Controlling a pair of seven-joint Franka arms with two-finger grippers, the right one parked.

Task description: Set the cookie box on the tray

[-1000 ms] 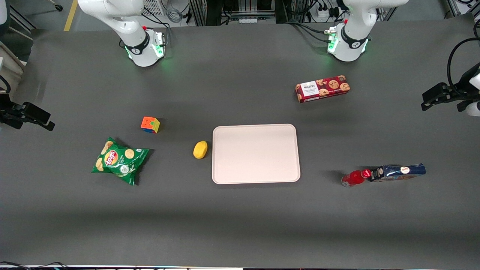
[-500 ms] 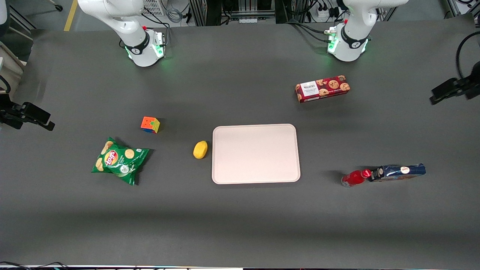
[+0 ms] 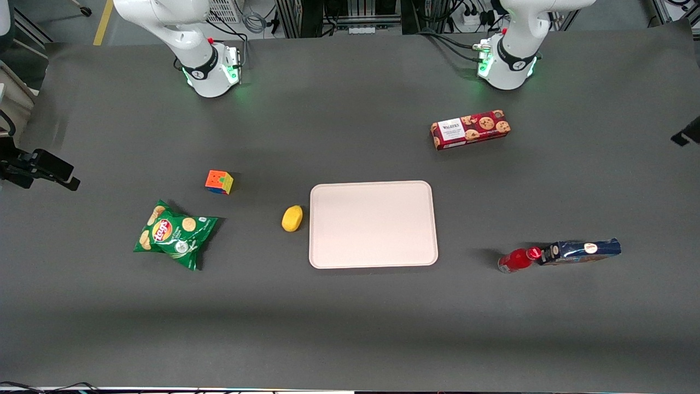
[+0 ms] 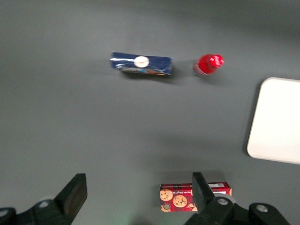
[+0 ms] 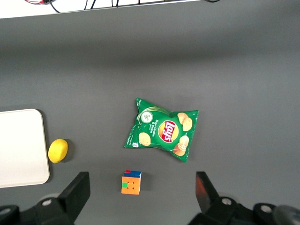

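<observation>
End effector (image 4: pixel 136 197): released, fingers (image 4: pixel 75 193) spread wide, holding nothing; hovering high above the worktop, at the working arm's end, with only a dark tip showing at the front view's edge (image 3: pixel 690 133).
Cookie box (image 3: pixel 581 251): lying flat on the worktop, lengthwise along the table, toward the working arm's end; well apart from the tray; also seen from the left wrist (image 4: pixel 141 63).
Tray (image 3: pixel 373 224): flat on the worktop near the middle, nothing on it; one rounded edge seen from the left wrist (image 4: pixel 276 123).
Bottle (image 3: pixel 518 260): red, with red cap, just beside the end of the cookie box that faces the tray, between box and tray; touching or not, cannot tell; also seen from the left wrist (image 4: pixel 208 64).
Red box (image 3: pixel 470 129): printed with chocolate-chip cookies, farther from the front camera than the tray and the cookie box; partly covered by a finger in the left wrist view (image 4: pixel 178 197).
Lemon (image 3: pixel 292 218): yellow, just beside the tray's short edge facing the parked arm's end.
Cube (image 3: pixel 219 181): multicoloured, toward the parked arm's end, farther from the front camera than the chips.
Chips (image 3: pixel 174 234): green bag, lying flat, toward the parked arm's end.
Worktop (image 3: pixel 350 328): dark grey, carrying all of the above.
</observation>
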